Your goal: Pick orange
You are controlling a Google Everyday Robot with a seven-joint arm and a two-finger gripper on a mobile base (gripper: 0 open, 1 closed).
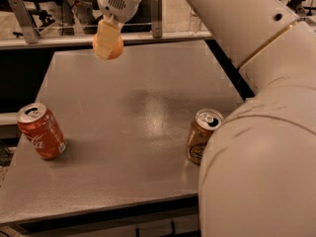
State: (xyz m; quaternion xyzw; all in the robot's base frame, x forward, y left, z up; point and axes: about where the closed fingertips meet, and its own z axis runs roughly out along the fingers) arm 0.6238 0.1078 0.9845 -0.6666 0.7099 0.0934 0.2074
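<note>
The orange (117, 48) is a small round light orange fruit, held in the air above the far left part of the grey table (133, 127). My gripper (107, 42) is shut on it, its pale fingers (104, 38) covering most of the fruit's front. The white arm reaches in from the upper right, across the top of the view.
A red Coca-Cola can (41, 131) stands near the table's left edge. A gold-brown soda can (202, 135) stands at the front right, next to my arm's big white body. A rail and chairs lie beyond the table's far edge.
</note>
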